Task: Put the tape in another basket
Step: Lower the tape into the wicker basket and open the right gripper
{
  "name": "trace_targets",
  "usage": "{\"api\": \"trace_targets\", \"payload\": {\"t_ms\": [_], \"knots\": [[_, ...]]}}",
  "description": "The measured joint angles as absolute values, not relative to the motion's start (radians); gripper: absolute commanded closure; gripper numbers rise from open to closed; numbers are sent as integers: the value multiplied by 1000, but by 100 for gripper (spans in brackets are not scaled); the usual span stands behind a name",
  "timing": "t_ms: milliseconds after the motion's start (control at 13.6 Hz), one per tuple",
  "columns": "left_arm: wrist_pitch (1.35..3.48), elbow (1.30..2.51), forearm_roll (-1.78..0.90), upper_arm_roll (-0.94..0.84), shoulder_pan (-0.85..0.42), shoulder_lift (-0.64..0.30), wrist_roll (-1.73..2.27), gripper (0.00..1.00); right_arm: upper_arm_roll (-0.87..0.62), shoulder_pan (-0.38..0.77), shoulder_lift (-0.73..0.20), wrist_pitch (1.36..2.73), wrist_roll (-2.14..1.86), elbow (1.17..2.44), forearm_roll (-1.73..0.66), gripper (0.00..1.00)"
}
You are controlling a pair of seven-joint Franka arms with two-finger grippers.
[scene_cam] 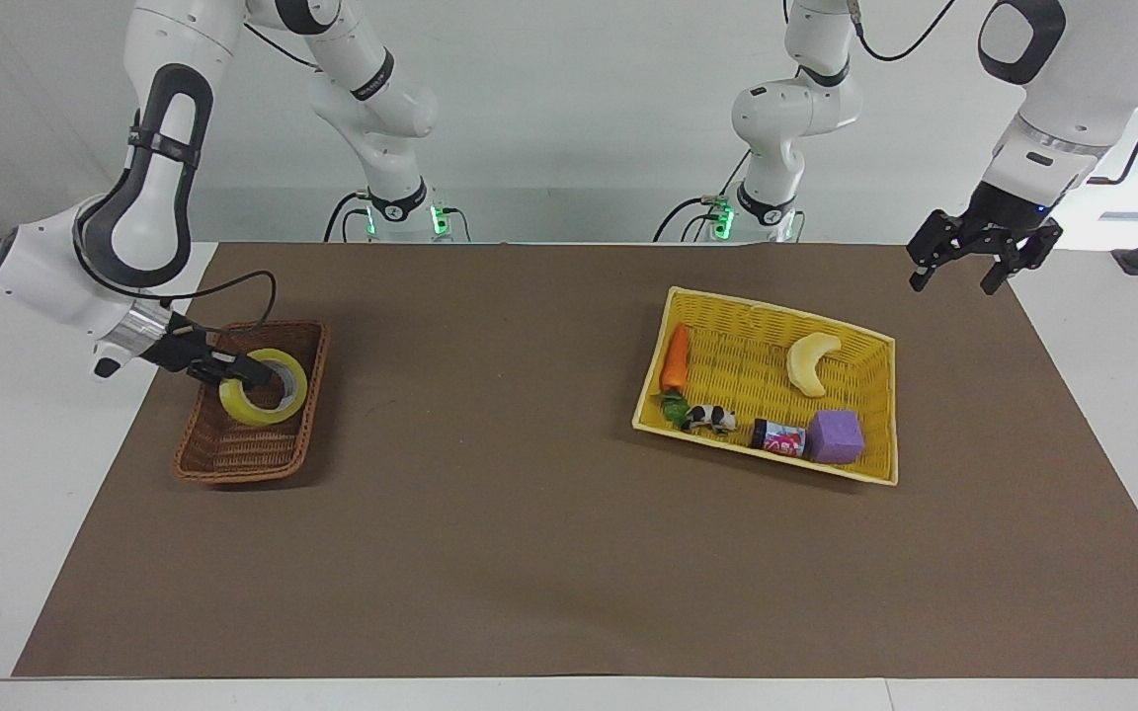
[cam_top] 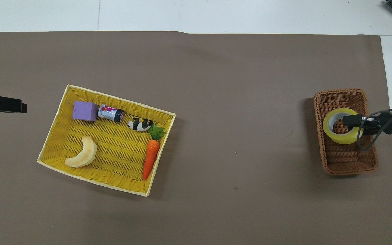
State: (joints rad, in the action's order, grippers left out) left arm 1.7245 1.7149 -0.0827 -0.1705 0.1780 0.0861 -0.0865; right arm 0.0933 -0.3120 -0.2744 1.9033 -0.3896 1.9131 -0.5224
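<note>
The tape (scene_cam: 255, 414), a yellowish roll with a pale core, sits low inside the small brown wicker basket (scene_cam: 233, 464) at the right arm's end of the table. My right gripper (scene_cam: 241, 371) reaches in from that end and is shut on the roll's wall, one finger inside the ring. In the overhead view the tape (cam_top: 342, 139) lies in the middle of the basket (cam_top: 349, 165), with the right gripper (cam_top: 350, 119) on it. My left gripper (scene_cam: 956, 280) hangs open and empty over the mat's corner at the left arm's end; its tip shows in the overhead view (cam_top: 17, 108).
A large yellow woven basket (scene_cam: 765, 309) stands toward the left arm's end. It holds a banana (scene_cam: 811, 362), a carrot (scene_cam: 675, 357), a toy cow (scene_cam: 709, 418), a small can (scene_cam: 777, 436) and a purple block (scene_cam: 836, 436). A brown mat covers the table.
</note>
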Motion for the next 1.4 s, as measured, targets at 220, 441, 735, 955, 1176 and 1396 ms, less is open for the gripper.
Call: {"api": "trace_targets", "payload": {"t_ms": [220,441,735,955,1176,1396], "knots": [[1690,1715,-82,-169,178,92,-86,0,89,-310,-274,1904,-390,1917,-524,0],[1689,1714,-79,-165,179,93,-86,0,89,-309,-274,1911,-390,1919,-524,0],[1667,1681,-78,-124,153,94,-86,0,89,-311,-274,1910,-390,1918,-525,0],[1649,1652,-59,6,21,92,-87,0,89,-312,-272,1904,-390,1896,-528,0],[1630,1614,-27,75,-73,76,-85,0,86,-309,-269,1898,-390,1849,-528,0],[1609,1590,-26,88,-74,72,-84,0,72,-298,-258,1897,-390,1777,-515,0]]}}
